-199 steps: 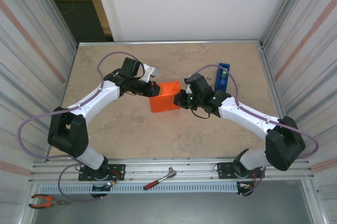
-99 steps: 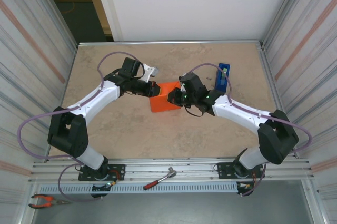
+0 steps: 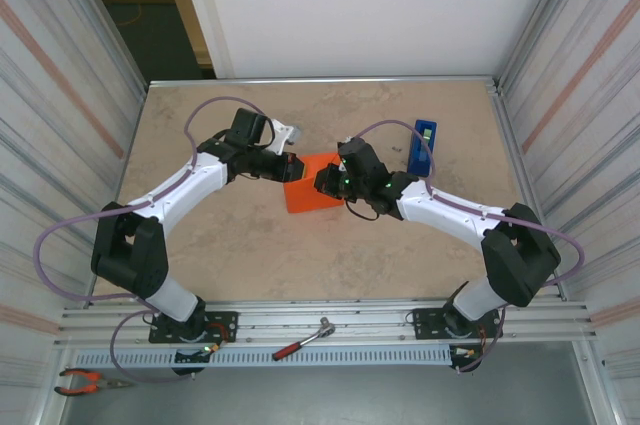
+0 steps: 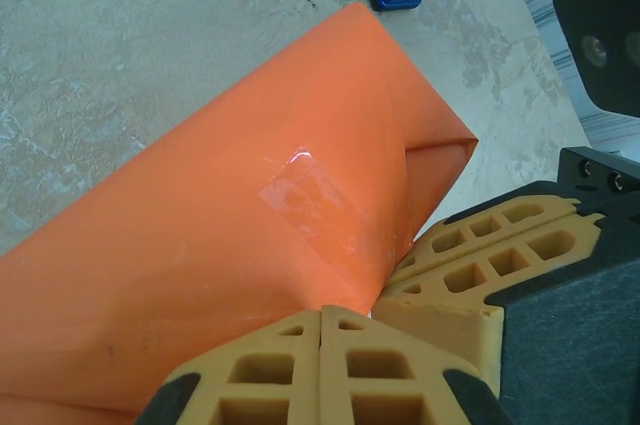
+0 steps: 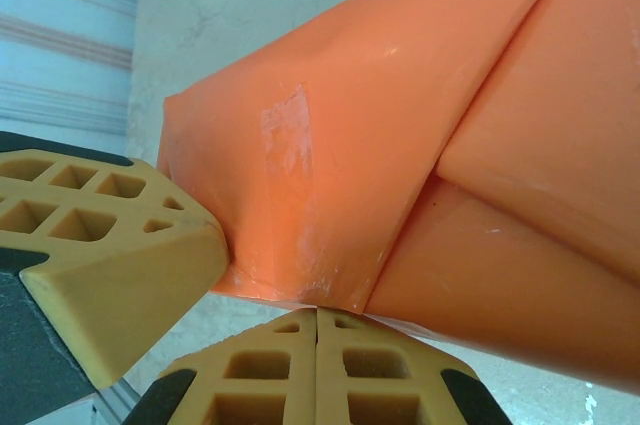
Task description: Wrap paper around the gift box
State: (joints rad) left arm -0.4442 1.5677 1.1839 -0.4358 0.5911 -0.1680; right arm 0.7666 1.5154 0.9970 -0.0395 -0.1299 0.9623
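the left pincer (image 4: 320, 317) is pressed together, and its tip pokes the near edge of the paper (image 4: 230, 205). i cannot tell if a thin bit of paper is caught in it. from this pincer the paper runs ahead and off to the left, as one long fat parcel with a bit of clear tape (image 4: 308, 207) on top. i think the gift box is wrapped up inside it. just to the right, at the same folded corner, sits the right pincer (image 5: 317, 317), pressed together too and touching the paper. from that pincer the parcel runs ahead and to the right. both tips meet at one end of the parcel, so both arms are as near as can be. the parcel lies on the tabletop (image 3: 250, 245). the blue tape dispenser (image 3: 422, 145) stands well apart, past the right pincer.
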